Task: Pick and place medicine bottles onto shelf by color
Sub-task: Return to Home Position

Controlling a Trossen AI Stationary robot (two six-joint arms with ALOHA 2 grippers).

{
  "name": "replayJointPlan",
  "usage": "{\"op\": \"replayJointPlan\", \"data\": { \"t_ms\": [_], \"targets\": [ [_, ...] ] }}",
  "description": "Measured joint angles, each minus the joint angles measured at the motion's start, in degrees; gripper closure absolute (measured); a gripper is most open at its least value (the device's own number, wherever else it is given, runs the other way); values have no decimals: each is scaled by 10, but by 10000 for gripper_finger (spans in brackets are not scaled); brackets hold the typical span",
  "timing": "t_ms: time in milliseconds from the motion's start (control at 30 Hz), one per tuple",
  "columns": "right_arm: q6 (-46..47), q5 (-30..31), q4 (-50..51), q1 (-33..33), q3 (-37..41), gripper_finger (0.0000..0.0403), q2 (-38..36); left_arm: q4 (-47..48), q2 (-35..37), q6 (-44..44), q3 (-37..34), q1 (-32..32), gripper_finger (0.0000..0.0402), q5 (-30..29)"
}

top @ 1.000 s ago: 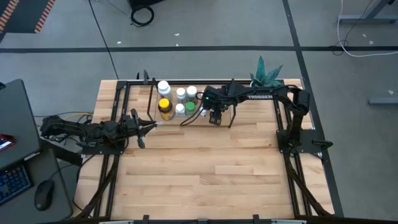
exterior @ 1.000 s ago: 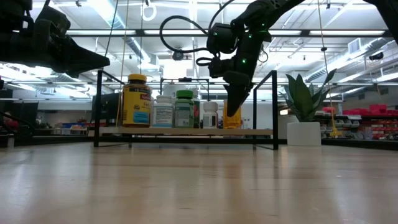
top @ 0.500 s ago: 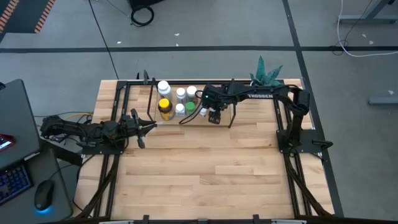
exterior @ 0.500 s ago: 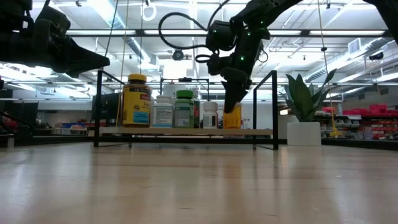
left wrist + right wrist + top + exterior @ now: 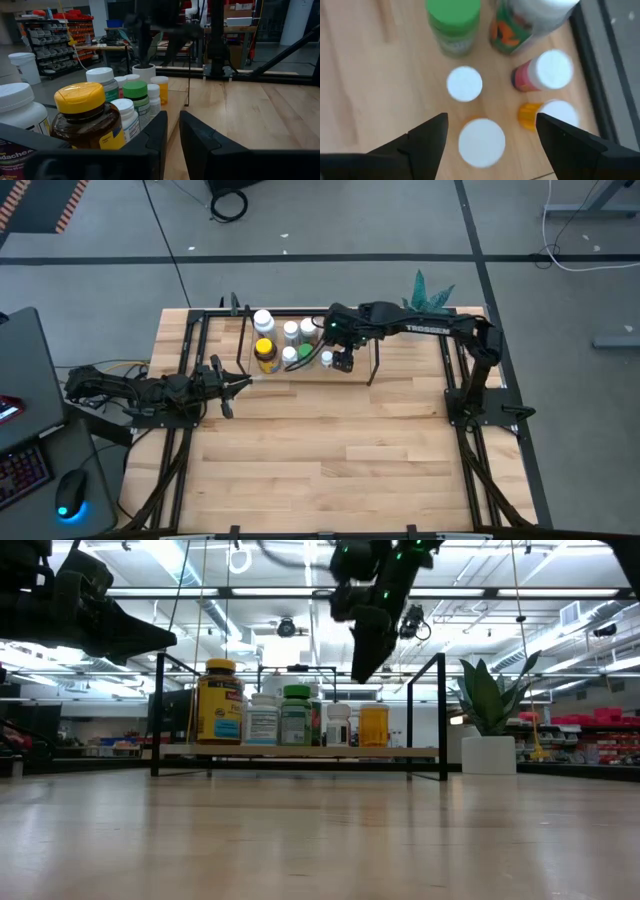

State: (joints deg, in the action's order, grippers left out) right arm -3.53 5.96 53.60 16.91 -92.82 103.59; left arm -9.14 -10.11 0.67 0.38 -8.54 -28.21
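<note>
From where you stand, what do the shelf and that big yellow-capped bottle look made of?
The shelf looks like a pale, matte wood board in thin black metal posts. The big bottle seems to be glossy amber plastic, since it is see-through brown, with a shiny yellow plastic cap.

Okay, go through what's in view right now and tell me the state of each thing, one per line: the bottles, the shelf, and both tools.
Medicine bottles: upright on the shelf, caps on.
Orange bottle: standing free at the row's end, not held.
Shelf: holds every bottle in view.
Right tool: open, empty, raised above the bottles.
Left tool: parked at the table's left side, holding nothing.
Potted plant: upright beside the shelf.
</note>
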Motion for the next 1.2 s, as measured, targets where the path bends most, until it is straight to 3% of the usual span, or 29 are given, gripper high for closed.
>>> {"op": "replayJointPlan", "data": {
  "t_ms": [167,333,733,1200],
  "targets": [
    [2,0,-13,-9,5,97,-68,0,0,0,0,0,342,0],
    [17,0,-86,-25,74,101,-165,0,0,0,0,0,338,0],
    [62,-14,-372,-100,393,101,-397,0,0,0,0,0,342,0],
    [81,-22,-602,-145,693,101,-600,0,0,0,0,0,346,0]
  ]
}}
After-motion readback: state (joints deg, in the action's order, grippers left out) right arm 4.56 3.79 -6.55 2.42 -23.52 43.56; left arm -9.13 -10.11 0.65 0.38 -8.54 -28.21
